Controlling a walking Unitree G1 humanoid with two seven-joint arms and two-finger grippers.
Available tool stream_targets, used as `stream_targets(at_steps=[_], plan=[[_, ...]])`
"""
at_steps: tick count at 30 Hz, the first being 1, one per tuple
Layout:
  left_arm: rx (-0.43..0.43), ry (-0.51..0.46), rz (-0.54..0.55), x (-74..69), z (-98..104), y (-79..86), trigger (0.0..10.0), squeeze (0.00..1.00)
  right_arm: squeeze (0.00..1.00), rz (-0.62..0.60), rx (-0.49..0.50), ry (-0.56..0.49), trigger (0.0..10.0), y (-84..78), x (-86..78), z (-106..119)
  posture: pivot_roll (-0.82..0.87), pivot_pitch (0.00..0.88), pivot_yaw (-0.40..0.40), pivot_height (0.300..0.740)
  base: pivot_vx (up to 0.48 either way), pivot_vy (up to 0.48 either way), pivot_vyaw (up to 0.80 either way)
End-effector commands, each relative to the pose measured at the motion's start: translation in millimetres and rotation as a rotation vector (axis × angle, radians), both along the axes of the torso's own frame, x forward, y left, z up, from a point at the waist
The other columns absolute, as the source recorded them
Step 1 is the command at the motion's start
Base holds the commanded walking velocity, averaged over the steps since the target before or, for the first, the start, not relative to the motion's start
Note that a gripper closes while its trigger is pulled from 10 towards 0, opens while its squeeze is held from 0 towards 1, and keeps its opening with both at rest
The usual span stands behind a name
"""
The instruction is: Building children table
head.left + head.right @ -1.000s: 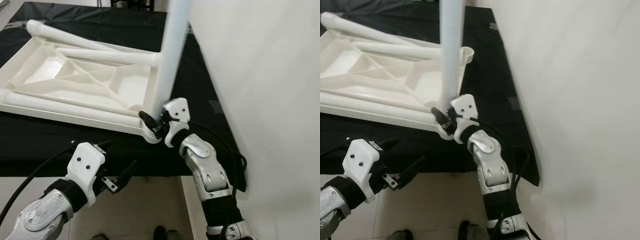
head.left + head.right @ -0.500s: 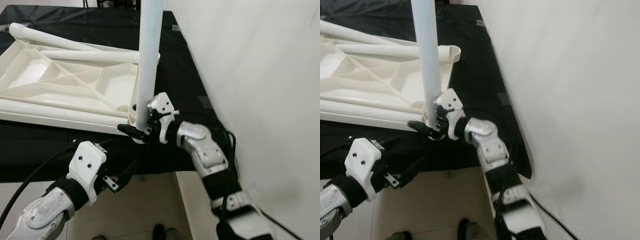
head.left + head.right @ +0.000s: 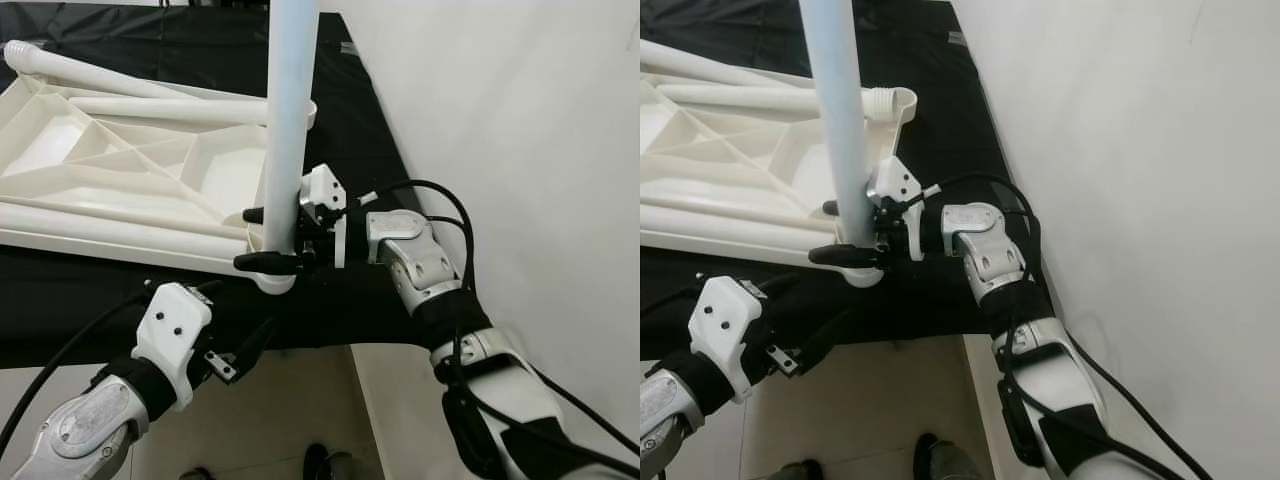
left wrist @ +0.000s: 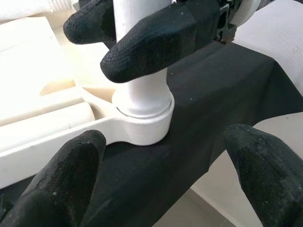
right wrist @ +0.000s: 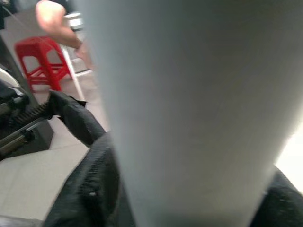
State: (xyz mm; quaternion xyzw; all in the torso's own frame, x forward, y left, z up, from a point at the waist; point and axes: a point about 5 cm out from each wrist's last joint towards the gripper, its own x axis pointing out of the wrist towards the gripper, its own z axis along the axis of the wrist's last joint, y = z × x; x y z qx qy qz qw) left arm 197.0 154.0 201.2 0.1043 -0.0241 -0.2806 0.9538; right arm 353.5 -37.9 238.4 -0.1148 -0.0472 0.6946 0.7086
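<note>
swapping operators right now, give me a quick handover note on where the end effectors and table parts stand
Right end effector: shut on the upright white plastic table leg, low down, just above the round corner socket of the upside-down white plastic tabletop.
Left end effector: open, holding nothing, hovering at the near edge of the black cloth-covered work table.
Done: the upright leg stands in the near corner socket.
Left: three more white leg tubes lie loose on the tabletop's underside, not yet fitted. I can't tell whether the standing leg is fully seated.
</note>
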Motion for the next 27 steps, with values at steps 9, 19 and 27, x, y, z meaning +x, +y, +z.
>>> stream_targets(at_steps=[9, 19, 27], plan=[[0.002, 0.001, -0.006, -3.2, -1, -4.4, 10.0, 0.0, 0.0, -0.047, -0.051, -0.022, 0.0, -4.2, 8.4, -9, 0.19, 0.243, -0.171, 0.74, 0.0, 0.0, 0.0], [0.011, 0.004, -0.003, -5.3, -1, -1.5, 10.0, 0.0, 0.0, -0.858, -0.062, 0.161, 0.0, -36.5, -6.2, -85, 0.19, 0.265, -0.166, 0.74, 0.0, 0.0, 0.0], [0.011, 0.009, -0.015, -3.2, -2, -1.4, 10.0, 0.0, 0.0, -1.031, -0.072, 0.145, 0.0, -39.0, -15.8, -90, 0.18, 0.235, -0.156, 0.74, 0.0, 0.0, 0.0]])
